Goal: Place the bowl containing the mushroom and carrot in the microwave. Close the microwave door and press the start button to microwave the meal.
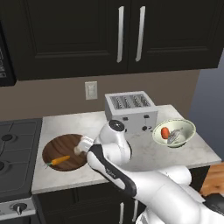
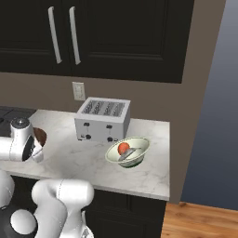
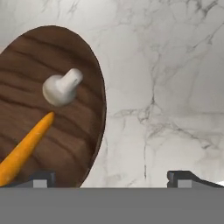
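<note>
The wide dark-brown wooden bowl (image 1: 61,151) rests on the marble counter, left of the toaster. In it lie the orange carrot (image 1: 59,160) and, in the hand view, the whitish mushroom (image 3: 61,87) just above the carrot (image 3: 24,148). My gripper (image 3: 113,179) hovers open over the bowl's (image 3: 57,118) right rim, one fingertip (image 3: 41,179) above the wood and the other above bare counter. Nothing is between the fingers. A black corner of the microwave (image 1: 5,57), with pale buttons, shows at the upper left edge. Its door is out of view.
A silver toaster (image 1: 131,111) stands at the back of the counter. A pale bowl (image 1: 173,132) holding a red item sits to its right, near the counter's end. A stove (image 1: 15,153) adjoins the counter on the left. Dark cabinets (image 1: 131,35) hang above.
</note>
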Tool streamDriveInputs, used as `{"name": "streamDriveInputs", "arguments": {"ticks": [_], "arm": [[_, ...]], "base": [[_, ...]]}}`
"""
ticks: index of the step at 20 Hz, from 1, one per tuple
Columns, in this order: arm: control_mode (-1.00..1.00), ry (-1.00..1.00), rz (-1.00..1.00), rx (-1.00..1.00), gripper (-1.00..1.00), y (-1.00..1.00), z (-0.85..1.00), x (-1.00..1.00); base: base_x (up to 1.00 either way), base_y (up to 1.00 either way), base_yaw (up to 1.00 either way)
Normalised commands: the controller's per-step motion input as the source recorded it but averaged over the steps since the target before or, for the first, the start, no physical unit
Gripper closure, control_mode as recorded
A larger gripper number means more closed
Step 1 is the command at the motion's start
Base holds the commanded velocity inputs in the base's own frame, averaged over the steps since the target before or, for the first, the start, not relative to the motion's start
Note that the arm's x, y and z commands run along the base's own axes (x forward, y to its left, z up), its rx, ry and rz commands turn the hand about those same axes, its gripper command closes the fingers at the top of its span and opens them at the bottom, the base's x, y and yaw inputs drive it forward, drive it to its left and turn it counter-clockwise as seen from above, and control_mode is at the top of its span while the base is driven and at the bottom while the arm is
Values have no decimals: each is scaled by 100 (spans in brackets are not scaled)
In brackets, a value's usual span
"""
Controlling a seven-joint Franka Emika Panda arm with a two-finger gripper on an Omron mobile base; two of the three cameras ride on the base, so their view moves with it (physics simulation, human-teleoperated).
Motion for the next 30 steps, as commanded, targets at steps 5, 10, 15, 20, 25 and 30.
{"name": "streamDriveInputs", "arguments": {"ticks": [5, 10, 15, 20, 25, 30], "arm": [[-100, 1, 0, 0, -100, 10, -25, 31], [-100, 1, 0, 0, -100, 6, -31, 27], [-100, 2, 0, 0, -100, 11, -28, 27], [-100, 4, 0, 0, -100, 25, -23, 27], [-100, 4, 0, 0, -100, 28, -21, 25], [-100, 4, 0, 0, 100, 25, -14, 14]], "base": [[0, 0, 0], [0, 0, 0], [0, 0, 0], [0, 0, 0], [0, 0, 0], [0, 0, 0]]}}
